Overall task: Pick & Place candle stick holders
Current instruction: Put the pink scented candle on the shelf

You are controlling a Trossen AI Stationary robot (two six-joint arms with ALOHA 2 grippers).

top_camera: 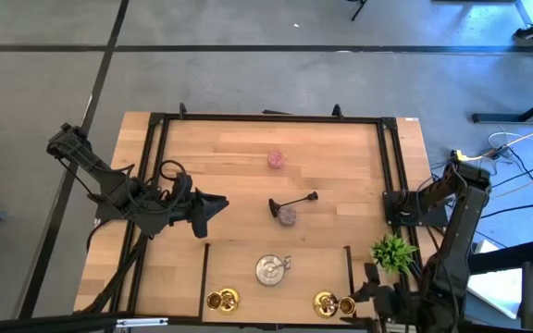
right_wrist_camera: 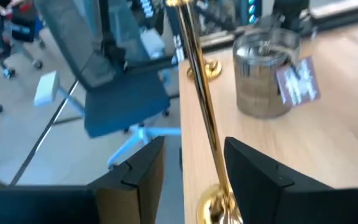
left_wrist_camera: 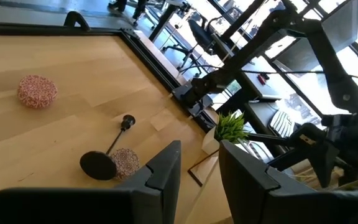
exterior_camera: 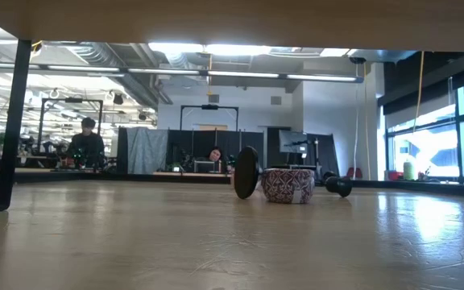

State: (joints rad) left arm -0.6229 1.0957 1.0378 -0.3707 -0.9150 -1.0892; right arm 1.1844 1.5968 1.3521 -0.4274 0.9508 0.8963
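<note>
At the lower edge of the high view, the right gripper (top_camera: 370, 298) sits at the lower right of the desk (top_camera: 239, 180), its fingers (right_wrist_camera: 257, 168) spread with a slim gold candle stick holder (right_wrist_camera: 205, 134) standing between them, not clearly pinched. Another gold holder (top_camera: 222, 299) stands at lower left, and the shiny silver holder (top_camera: 270, 269) lies between the two. A green spiky plant (top_camera: 393, 252) is just above the right gripper. Mid-frame, the black stemmed holder (top_camera: 291, 203) lies tipped, touching one pink glittery holder (top_camera: 288, 216). The left gripper (top_camera: 218, 205) hovers left of them, fingers (left_wrist_camera: 166, 169) slightly apart and empty. Farthest up, a second pink holder (top_camera: 277, 159).
</note>
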